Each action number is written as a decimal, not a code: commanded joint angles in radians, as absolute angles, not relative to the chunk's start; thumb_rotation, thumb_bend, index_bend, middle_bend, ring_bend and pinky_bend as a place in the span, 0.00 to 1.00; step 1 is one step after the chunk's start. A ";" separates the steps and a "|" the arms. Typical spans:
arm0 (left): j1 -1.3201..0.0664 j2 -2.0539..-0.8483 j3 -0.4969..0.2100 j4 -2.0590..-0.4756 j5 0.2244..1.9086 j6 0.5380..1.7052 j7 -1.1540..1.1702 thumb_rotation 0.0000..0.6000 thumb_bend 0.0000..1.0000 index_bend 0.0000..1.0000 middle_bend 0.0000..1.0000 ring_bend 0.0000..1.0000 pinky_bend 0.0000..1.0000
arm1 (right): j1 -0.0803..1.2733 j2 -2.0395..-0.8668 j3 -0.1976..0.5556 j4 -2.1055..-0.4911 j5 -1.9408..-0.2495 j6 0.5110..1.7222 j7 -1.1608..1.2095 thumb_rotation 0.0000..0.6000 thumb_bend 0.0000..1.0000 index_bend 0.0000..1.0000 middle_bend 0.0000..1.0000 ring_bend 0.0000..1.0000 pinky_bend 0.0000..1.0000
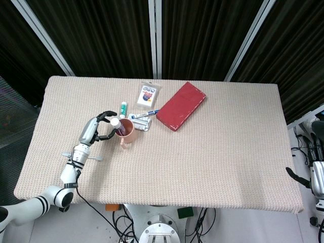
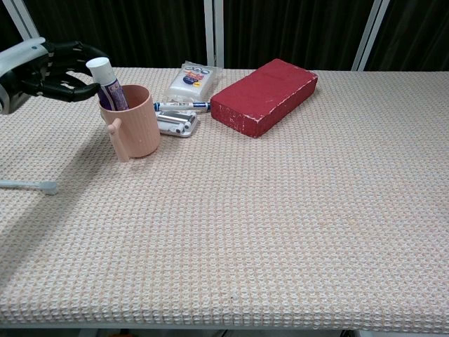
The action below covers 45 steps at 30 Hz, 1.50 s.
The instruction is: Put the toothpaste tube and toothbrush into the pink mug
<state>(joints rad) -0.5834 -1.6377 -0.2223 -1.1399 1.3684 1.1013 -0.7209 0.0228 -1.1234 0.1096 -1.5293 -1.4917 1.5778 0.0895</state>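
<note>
The pink mug [image 1: 126, 131] [image 2: 133, 123] stands left of centre on the table. The toothpaste tube [image 1: 118, 126] [image 2: 106, 83], purple with a white cap, leans inside it with the cap up. My left hand [image 1: 96, 129] [image 2: 49, 69] hovers just left of the mug, fingers spread, holding nothing. The white toothbrush [image 1: 96, 158] [image 2: 31, 185] lies flat on the cloth near the left edge, partly under my left forearm in the head view. My right hand [image 1: 315, 178] hangs off the table's right side, its fingers unclear.
Behind the mug lie a red box [image 1: 180, 106] [image 2: 265, 95], a white packet [image 1: 149, 94] [image 2: 191, 78], a blue pen [image 2: 181, 106], a small silver pack [image 2: 177, 123] and a green-white tube [image 1: 123, 108].
</note>
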 commanded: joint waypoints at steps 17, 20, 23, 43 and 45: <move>-0.441 -1.227 0.016 -1.416 1.451 1.061 -0.089 1.00 0.33 0.32 0.25 0.21 0.36 | 0.026 -1.137 0.126 -1.506 -1.493 1.604 0.053 1.00 0.34 0.00 0.00 0.00 0.00; -0.430 -1.259 0.034 -1.419 1.443 1.054 -0.011 1.00 0.34 0.32 0.24 0.21 0.36 | 0.025 -1.138 0.124 -1.510 -1.495 1.604 0.057 1.00 0.34 0.00 0.00 0.00 0.00; -0.424 -1.310 0.042 -1.386 1.433 1.046 0.048 1.00 0.34 0.32 0.23 0.20 0.34 | 0.023 -1.137 0.123 -1.514 -1.496 1.608 0.056 1.00 0.34 0.00 0.00 0.00 0.00; -0.402 -1.439 0.036 -1.192 1.439 1.072 0.073 1.00 0.35 0.41 0.22 0.18 0.29 | 0.018 -1.134 0.117 -1.526 -1.497 1.604 0.057 1.00 0.34 0.00 0.00 0.00 0.00; -0.400 -1.444 0.037 -1.184 1.439 1.070 0.068 1.00 0.35 0.42 0.22 0.18 0.29 | 0.018 -1.133 0.118 -1.528 -1.494 1.601 0.059 1.00 0.34 0.00 0.00 0.00 0.00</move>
<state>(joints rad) -0.4015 -1.4423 0.0367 -1.1860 1.4395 1.0718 0.0698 0.0182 -1.1329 0.1176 -1.5281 -1.4945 1.6017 0.0591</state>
